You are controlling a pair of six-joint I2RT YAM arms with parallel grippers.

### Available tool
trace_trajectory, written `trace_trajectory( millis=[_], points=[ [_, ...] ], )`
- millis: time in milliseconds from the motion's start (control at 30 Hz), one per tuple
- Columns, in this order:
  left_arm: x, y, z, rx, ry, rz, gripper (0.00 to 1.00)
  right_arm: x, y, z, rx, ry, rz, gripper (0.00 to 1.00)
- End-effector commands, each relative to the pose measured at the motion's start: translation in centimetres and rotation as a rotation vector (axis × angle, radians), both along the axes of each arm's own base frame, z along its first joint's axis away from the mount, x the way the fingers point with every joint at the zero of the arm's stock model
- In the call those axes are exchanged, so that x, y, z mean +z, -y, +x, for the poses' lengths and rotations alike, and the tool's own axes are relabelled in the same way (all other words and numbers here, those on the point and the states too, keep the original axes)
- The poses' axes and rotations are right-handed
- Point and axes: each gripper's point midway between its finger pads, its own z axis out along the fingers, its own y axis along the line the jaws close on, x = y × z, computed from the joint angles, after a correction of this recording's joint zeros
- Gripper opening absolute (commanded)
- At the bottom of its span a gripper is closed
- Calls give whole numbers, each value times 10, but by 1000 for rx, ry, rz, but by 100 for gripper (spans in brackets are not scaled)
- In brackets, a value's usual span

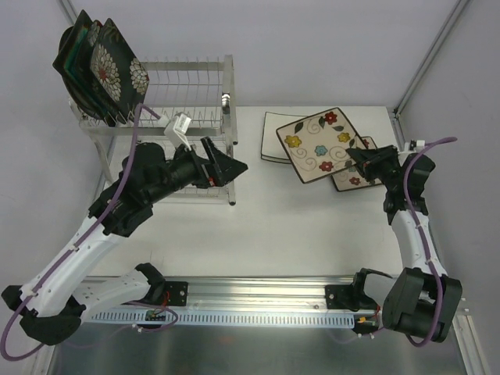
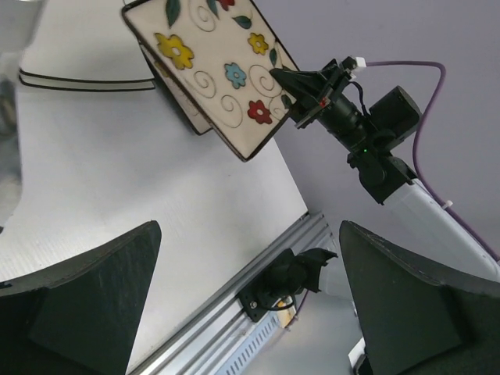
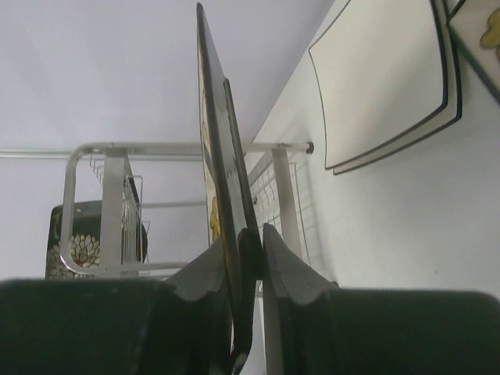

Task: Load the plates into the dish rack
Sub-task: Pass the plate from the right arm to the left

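R gripper (image 3: 251,239) clamped the flowered plate (image 1: 320,144), seen edge-on in R wrist cam; top and L wrist cams showed its flower face. L gripper (image 1: 232,166) jaws stood apart, empty.

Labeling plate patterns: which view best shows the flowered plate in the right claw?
Top external: the flowered plate shows nearly its whole face, with the right claw pinching its edge. Left wrist shows the plate face-on too, but the top is cropped. Right wrist sees the plate only edge-on, clamped.
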Motion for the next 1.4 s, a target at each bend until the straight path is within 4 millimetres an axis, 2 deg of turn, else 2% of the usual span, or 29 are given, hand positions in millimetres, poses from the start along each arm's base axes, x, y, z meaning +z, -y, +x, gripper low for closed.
trace_trajectory(
  millis=[0, 167, 333, 500, 600, 700, 900, 1033, 1233, 1367],
  points=[
    [36, 13, 10, 62, 88, -74, 99, 67, -30, -22, 121, 211, 47, 1],
    [17, 39, 16, 85, 62, -41, 99, 67, -47, -35, 184, 206, 57, 0],
    [-7, 51, 22, 118, 12, -24, 99, 67, -69, -51, 260, 199, 63, 0],
    [-29, 45, 32, 189, -22, 6, 99, 59, -84, -69, 333, 164, 26, 1],
    [-38, 45, 32, 190, -33, 18, 99, 57, -93, -80, 382, 162, 8, 1],
    [-56, 43, 32, 171, -79, 25, 99, 56, -99, -90, 427, 153, -6, 1],
    [-78, 21, 31, 139, -145, 10, 99, 63, -115, -113, 541, 175, -21, 0],
    [-83, 20, 23, 49, -173, -4, 99, 67, -124, -128, 627, 205, -36, 1],
    [-85, 27, 12, -39, -182, 2, 99, 66, -132, -138, 691, 232, -55, 1],
    [-84, 29, 4, -97, -192, -6, 99, 75, -138, -145, 752, 298, -64, 0]
  ],
)
